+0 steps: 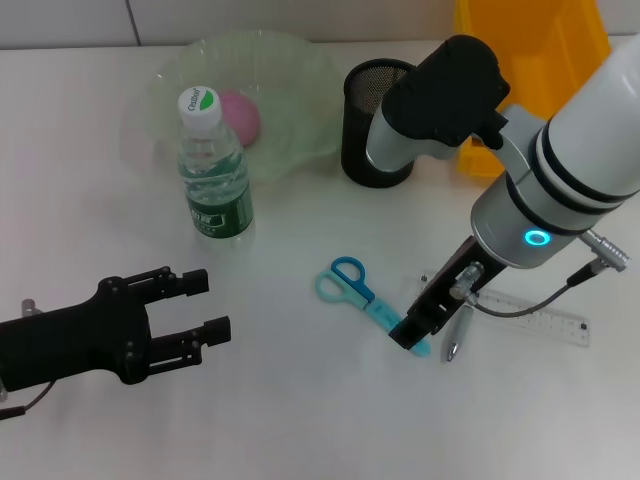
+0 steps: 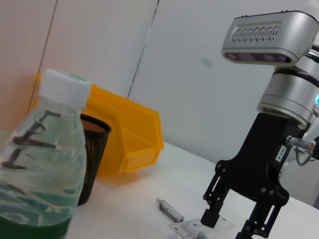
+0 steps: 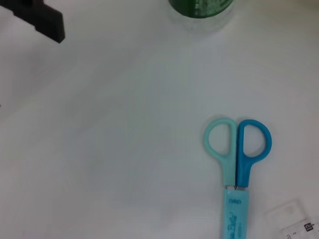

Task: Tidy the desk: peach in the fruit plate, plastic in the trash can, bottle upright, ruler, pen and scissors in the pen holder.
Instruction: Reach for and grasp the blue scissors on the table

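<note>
2 grippers, left gripper (image 1: 200,305) and right gripper (image 1: 412,334), flank scissors (image 1: 362,292).

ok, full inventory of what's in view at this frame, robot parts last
water bottle: 1, clear with green label and white cap, upright in front of the fruit plate
fruit plate: 1, pale green translucent, far left of the desk
peach: 1, pink, in the fruit plate behind the bottle
pen holder: 1, black mesh, far centre, right of the plate
bin: 1, yellow, far right behind the right arm
scissors: 1, blue and teal handles, flat on the desk, centre
ruler: 1, clear, flat on the right
pen: 1, silver, beside the ruler
desk: 1, white
left gripper: black, open, low on the near left
right gripper: black, at the scissors' blade end
</note>
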Robot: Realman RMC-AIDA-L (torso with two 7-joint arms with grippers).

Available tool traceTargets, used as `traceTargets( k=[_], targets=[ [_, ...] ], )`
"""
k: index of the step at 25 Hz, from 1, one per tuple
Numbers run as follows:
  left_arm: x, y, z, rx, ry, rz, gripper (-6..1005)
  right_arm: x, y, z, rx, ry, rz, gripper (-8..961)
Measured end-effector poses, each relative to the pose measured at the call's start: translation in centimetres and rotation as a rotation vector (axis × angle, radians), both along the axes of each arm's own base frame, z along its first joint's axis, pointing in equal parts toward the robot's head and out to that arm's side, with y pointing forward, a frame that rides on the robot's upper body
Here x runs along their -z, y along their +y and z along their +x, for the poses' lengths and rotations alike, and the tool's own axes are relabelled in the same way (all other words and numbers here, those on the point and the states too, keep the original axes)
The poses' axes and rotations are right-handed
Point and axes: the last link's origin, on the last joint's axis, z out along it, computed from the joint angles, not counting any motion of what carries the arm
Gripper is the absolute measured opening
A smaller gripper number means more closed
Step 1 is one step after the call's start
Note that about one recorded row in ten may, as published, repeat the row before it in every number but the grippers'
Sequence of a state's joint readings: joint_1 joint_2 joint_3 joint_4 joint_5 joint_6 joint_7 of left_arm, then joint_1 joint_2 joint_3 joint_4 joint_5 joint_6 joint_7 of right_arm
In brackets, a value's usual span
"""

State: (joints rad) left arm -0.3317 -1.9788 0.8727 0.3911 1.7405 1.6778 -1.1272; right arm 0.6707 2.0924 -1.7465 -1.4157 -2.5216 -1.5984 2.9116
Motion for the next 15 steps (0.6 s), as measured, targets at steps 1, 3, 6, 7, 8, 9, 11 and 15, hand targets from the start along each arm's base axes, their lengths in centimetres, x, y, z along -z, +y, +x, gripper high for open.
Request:
traceTargets(
  k=[1, 3, 6, 7, 8, 9, 11, 15],
  targets=[
    [0.0, 0.0, 0.0, -0.002, 0.001, 0.0, 723, 0.0, 0.0, 0.1, 0.007, 0.001, 0.005, 652],
    [0.0, 0.1, -0.1, -0.005, 0.005, 0.002, 723, 0.2, 0.0, 0.3, 0.017, -0.001, 0.007, 652],
    [0.1, 0.1, -0.1, -0.008, 0.007, 0.004, 723, 0.7, 0.0, 0.7, 0.031, -0.009, 0.008, 652],
    [0.0, 0.1, -0.1, -0.014, 0.003, 0.011, 723, 0.9, 0.0, 0.9, 0.035, -0.013, 0.007, 652],
    [0.0, 0.1, -0.2, -0.015, 0.002, 0.012, 723, 1.1, 0.1, 1.0, 0.037, -0.018, 0.007, 652],
    [0.0, 0.1, -0.2, -0.015, 0.002, 0.012, 723, 1.4, 0.1, 1.2, 0.039, -0.022, 0.007, 652],
    [0.0, 0.1, -0.2, -0.017, 0.002, 0.016, 723, 1.8, 0.1, 1.4, 0.036, -0.024, 0.009, 652],
    [-0.1, 0.0, -0.3, -0.016, 0.003, 0.021, 723, 2.4, 0.1, 1.5, 0.021, -0.025, 0.012, 646]
  ],
)
